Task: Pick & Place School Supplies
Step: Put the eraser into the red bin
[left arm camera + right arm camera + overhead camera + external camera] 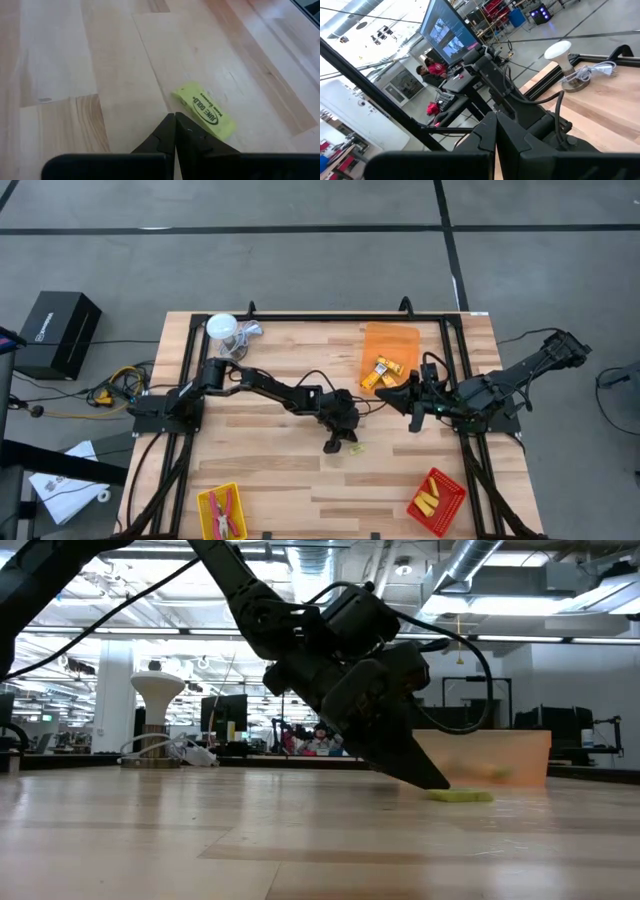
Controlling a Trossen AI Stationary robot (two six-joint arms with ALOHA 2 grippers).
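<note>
A small yellow block with a dark label lies flat on the wooden table near its middle. My left gripper points down at the table, shut, with its tips right beside the block's long edge. My right gripper is shut, holds nothing and hangs above the table beside the orange tray. That tray holds a few yellow blocks. Red-handled tools lie in the yellow tray. Yellow sticks lie in the red tray. My left gripper's shut fingertips come down slanting from above, right at the long edge of the yellow block, which lies flat on the table. I cannot tell whether they touch it.
A white round cup-like object with a silvery part stands at the far left corner. A black frame edges the table. Bare wood lies between the trays along the near edge. People sit in the room beyond.
</note>
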